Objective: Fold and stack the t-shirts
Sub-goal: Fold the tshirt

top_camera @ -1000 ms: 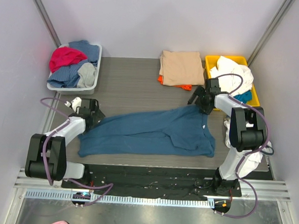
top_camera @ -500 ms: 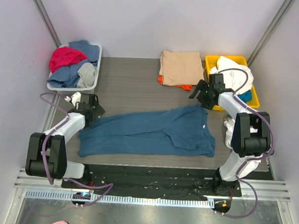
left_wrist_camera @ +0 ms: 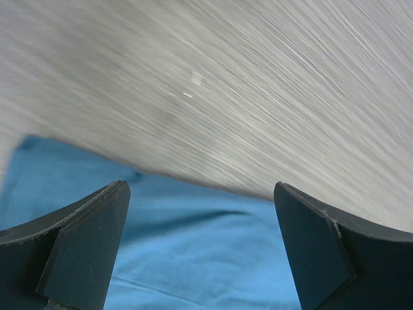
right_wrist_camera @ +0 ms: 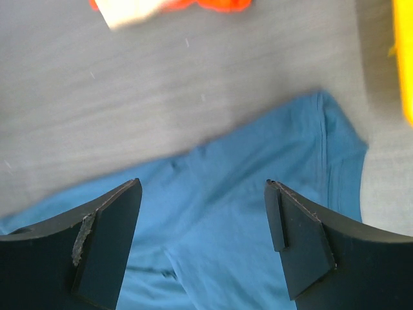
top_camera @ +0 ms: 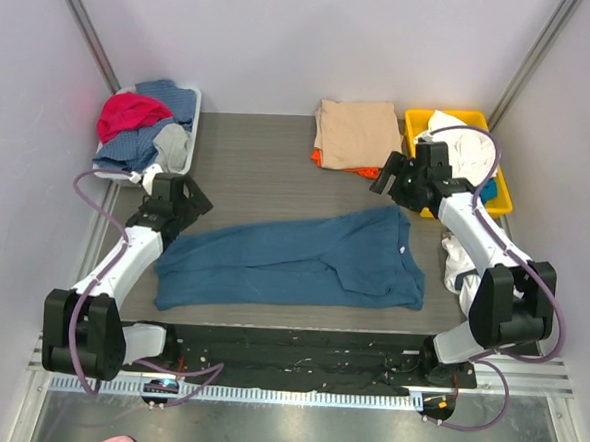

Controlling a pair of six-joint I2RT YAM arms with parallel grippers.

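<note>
Teal t-shirt (top_camera: 293, 261) sprawls before yellow bin (top_camera: 415, 128), white basket (top_camera: 194, 115); left gripper (left_wrist_camera: 200, 197), right gripper (right_wrist_camera: 203, 194) spread.

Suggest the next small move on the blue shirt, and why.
Probably lower the left gripper onto the left end of the teal-blue shirt to grasp it for a crosswise fold. It lies as a long strip; that gripper and the right gripper are open and empty near its far edge. The tan shirt lies folded on the orange shirt.
</note>
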